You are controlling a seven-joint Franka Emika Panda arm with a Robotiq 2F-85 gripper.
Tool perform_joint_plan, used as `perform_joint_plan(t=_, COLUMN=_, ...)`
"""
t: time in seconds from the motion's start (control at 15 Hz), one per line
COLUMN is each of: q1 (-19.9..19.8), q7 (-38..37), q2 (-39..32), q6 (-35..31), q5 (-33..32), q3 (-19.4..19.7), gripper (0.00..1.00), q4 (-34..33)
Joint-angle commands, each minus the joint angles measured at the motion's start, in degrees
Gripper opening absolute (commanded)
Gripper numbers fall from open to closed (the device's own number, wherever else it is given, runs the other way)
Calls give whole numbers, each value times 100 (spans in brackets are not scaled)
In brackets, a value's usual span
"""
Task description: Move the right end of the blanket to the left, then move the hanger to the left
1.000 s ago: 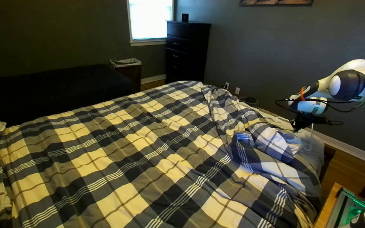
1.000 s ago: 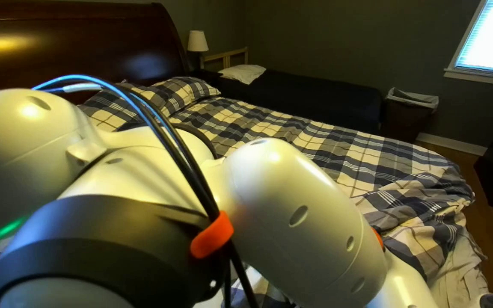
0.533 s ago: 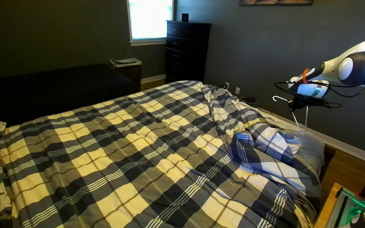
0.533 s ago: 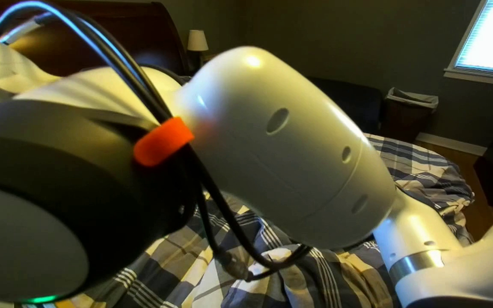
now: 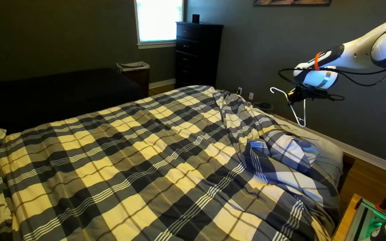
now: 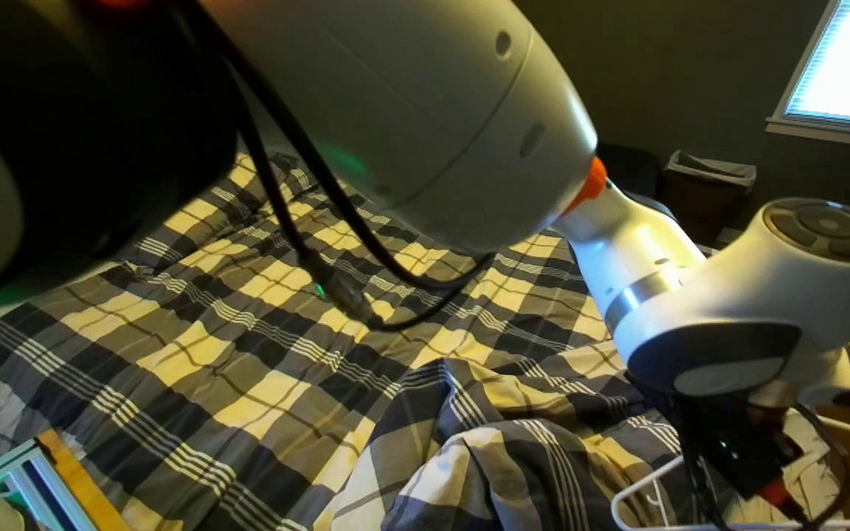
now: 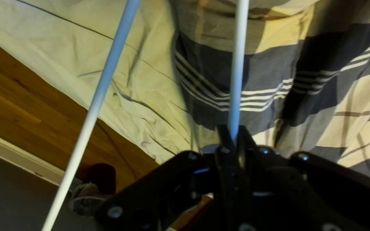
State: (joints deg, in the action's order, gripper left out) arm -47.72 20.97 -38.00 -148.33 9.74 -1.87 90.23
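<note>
While pincer [image 7: 232,134] grips thin white hanger [image 7: 238,64], cream-grey-black plaid blanket [image 5: 146,157] lies partly rumpled.

The blanket [image 5: 136,150] is plaid, cream-yellow, grey and near-black checks crossed by brown lines and sets of white stripes; in an exterior view its folds [image 5: 285,147] look blue and white. The hanger [image 7: 100,91] is white, the gripper [image 7: 233,138] black, the sheet [image 7: 146,106] plain cream, the arm [image 5: 357,57] white and black with an orange strap [image 5: 317,61].

The blanket [image 5: 146,150] lies on the sheet [image 7: 149,96]; the hanger [image 7: 237,77] hangs above, in the gripper [image 7: 233,138].
</note>
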Motion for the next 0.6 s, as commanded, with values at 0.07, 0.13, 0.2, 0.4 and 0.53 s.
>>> perform_joint_plan(t=0.07, q1=313, q7=304, q2=783, q6=128, q5=156, q3=-119, gripper=2, q4=732)
perform_joint_plan(t=0.13, q1=395, q7=366, q2=906, q6=197, q5=185, q3=-162, gripper=2, q4=807)
perform_joint_plan(t=0.2, q1=477, q7=421, q2=984, q6=244, q5=229, q3=-200, gripper=2, q4=858)
perform_joint_plan(t=0.4, q1=759, q7=671, q2=1261, q6=575, q5=394, q3=-293, gripper=2, q4=1067)
perform_joint_plan(t=0.53, q1=977, q7=839, q2=1427, q6=820, q5=502, q3=-294, gripper=2, q4=1184)
